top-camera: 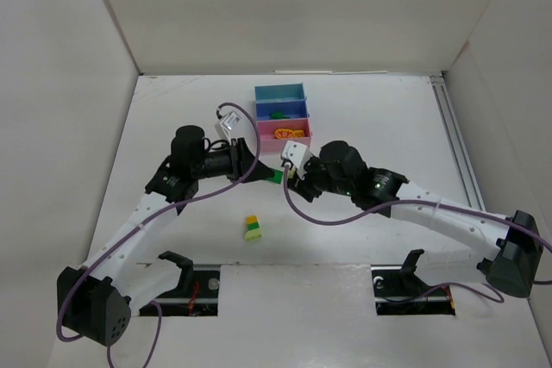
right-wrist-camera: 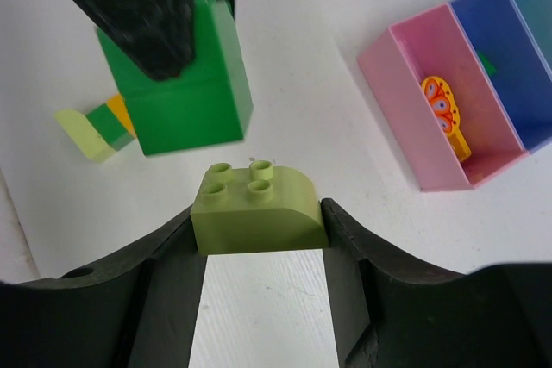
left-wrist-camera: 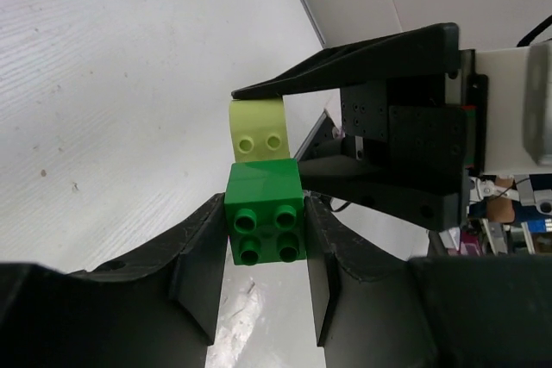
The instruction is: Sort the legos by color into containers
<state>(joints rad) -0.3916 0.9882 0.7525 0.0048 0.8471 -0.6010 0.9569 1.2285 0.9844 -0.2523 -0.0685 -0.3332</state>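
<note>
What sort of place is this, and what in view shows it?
Probably a robotics lab test cell: a table walled by white panels, two arms bolted at its edge, left gripper holding a dark green brick, right gripper a light green brick, beside coloured trays.

Left arm (top-camera: 129,230) rises from its base toward 1 o'clock, wrist turned to 3 o'clock. Left gripper (left-wrist-camera: 263,243) clamps dark green brick (left-wrist-camera: 264,204). Right arm (top-camera: 448,217) extends toward 10 o'clock. Right gripper (right-wrist-camera: 259,234) clamps light green brick (right-wrist-camera: 257,204). The grippers face each other, close together.
</note>
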